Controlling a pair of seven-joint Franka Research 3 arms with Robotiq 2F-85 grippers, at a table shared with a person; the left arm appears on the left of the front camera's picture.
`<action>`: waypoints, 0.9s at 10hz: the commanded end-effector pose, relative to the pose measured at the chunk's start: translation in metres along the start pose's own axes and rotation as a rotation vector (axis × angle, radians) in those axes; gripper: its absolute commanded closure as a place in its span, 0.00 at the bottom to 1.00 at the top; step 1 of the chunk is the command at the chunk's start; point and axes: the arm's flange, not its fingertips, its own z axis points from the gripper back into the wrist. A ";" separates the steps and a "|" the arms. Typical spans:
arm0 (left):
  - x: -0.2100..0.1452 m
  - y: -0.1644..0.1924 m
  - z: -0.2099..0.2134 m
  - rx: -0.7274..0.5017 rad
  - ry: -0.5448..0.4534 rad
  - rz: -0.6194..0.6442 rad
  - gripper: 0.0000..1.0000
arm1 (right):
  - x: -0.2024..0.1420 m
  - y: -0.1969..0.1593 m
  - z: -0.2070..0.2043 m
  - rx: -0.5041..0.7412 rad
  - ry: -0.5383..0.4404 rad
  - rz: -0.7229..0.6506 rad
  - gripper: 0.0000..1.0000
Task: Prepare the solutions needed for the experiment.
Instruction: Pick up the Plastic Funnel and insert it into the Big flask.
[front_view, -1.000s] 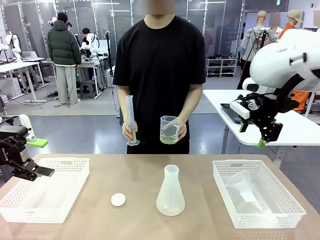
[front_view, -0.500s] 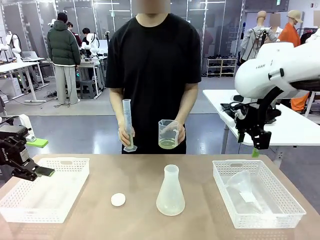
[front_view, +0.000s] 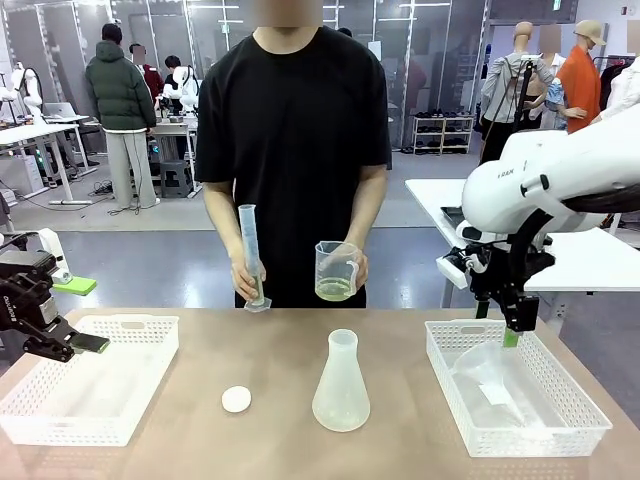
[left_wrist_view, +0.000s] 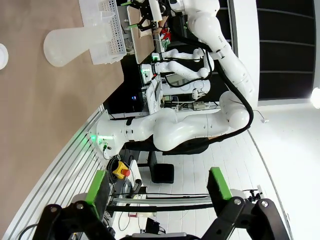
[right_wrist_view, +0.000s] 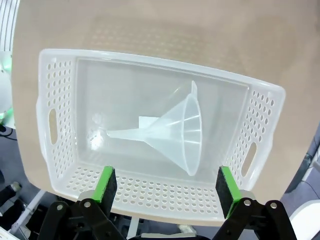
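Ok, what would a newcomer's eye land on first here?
The person across the table, holding a clear beaker of pale yellow liquid in one hand and a tall clear graduated cylinder in the other. Next, the open right gripper hovering over the white perforated basket at the table's right, where a clear plastic funnel lies on its side.

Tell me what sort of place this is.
Likely a robotics lab set up for a chemistry bench task: a conical flask on the table, a person holding a beaker of yellowish solution and a graduated cylinder, a funnel in a white basket, workbenches behind.
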 end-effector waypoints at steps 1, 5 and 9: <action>-0.002 -0.001 0.002 -0.007 0.009 -0.007 0.00 | 0.003 -0.004 -0.015 -0.008 -0.019 -0.002 0.00; -0.002 -0.001 0.002 -0.007 0.009 -0.007 0.00 | 0.003 -0.016 -0.048 0.051 -0.044 -0.006 0.00; -0.002 -0.001 0.002 -0.007 0.009 -0.007 0.00 | -0.001 -0.020 -0.056 0.061 -0.026 -0.012 0.19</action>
